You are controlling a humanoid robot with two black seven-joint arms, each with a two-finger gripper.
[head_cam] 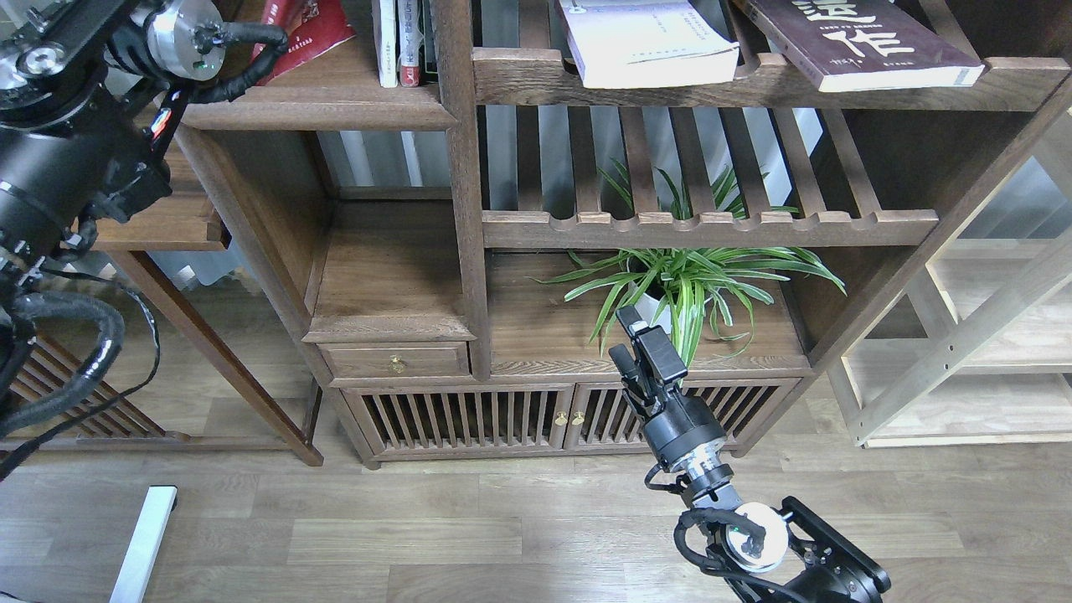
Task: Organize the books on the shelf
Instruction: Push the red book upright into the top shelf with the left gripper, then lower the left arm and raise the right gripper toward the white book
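Books: you have three paperbacks at the top of the view. The red book (pixel 303 32) lies tilted on the solid plank shelf (pixel 335 105) at upper left. The pale lavender book (pixel 645 42) and the maroon book (pixel 863 38) with large white characters lie on the upper slatted rack (pixel 754 84) to the right, side by side.
Other books: thin white- and red-spined books (pixel 398 42) stand upright just right of the red book.
Left arm: your left arm fills the upper left corner, in front of the plank shelf; its gripper end is not in view.
Right gripper: your right gripper (pixel 641 343) rises from the lower right, in front of the cabinet. Its fingers stand slightly parted and grasp nothing.
Plant: a potted spider plant (pixel 687 285) sits on the cabinet top (pixel 544 335) under the lower slatted rack (pixel 712 226), just behind your right gripper.
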